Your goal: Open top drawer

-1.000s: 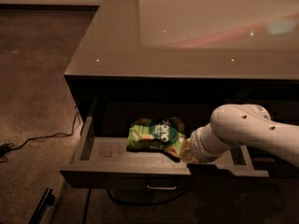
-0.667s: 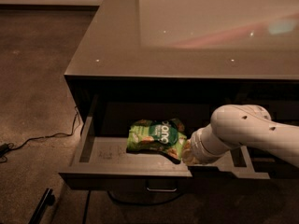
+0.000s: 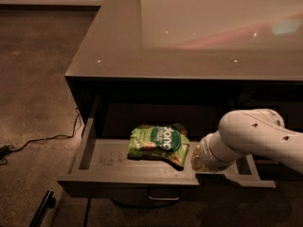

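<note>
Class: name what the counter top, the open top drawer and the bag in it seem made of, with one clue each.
Counter top: probably glass or polished laminate; it reflects lights sharply. Top drawer: matte grey painted board or metal, no glare; cannot tell which. Bag: thin plastic film, crinkled, printed green. The end effector is in the drawer, right of the bag.

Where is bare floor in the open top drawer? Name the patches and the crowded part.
Bare: the top drawer floor on the left, between its left wall and the green snack bag. Crowded: right of the bag, where the gripper sits by the front panel.
</note>
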Tool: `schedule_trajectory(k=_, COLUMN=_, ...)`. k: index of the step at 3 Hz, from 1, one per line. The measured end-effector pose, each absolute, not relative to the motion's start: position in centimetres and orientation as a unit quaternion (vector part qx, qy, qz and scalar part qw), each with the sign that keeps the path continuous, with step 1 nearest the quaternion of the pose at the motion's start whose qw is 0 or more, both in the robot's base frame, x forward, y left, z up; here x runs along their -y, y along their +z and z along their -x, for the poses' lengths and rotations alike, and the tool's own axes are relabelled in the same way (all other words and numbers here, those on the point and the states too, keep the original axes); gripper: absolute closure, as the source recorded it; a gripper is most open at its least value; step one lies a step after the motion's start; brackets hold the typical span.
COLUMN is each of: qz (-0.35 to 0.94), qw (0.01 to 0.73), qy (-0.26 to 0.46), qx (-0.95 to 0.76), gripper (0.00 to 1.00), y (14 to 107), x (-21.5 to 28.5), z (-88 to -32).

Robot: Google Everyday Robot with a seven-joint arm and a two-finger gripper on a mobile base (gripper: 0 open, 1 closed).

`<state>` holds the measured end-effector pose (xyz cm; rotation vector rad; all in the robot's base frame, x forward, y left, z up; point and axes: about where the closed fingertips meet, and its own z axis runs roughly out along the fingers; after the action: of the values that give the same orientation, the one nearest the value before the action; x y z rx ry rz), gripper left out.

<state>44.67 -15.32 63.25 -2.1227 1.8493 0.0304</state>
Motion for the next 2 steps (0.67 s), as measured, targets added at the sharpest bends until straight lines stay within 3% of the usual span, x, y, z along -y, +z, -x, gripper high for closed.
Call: schedule_trajectory(k=2, qz=0.742, qw=0.134, qy=0.015, qx=-0.656, gripper=0.58, y=64.04, x=17.11, z=-42.1)
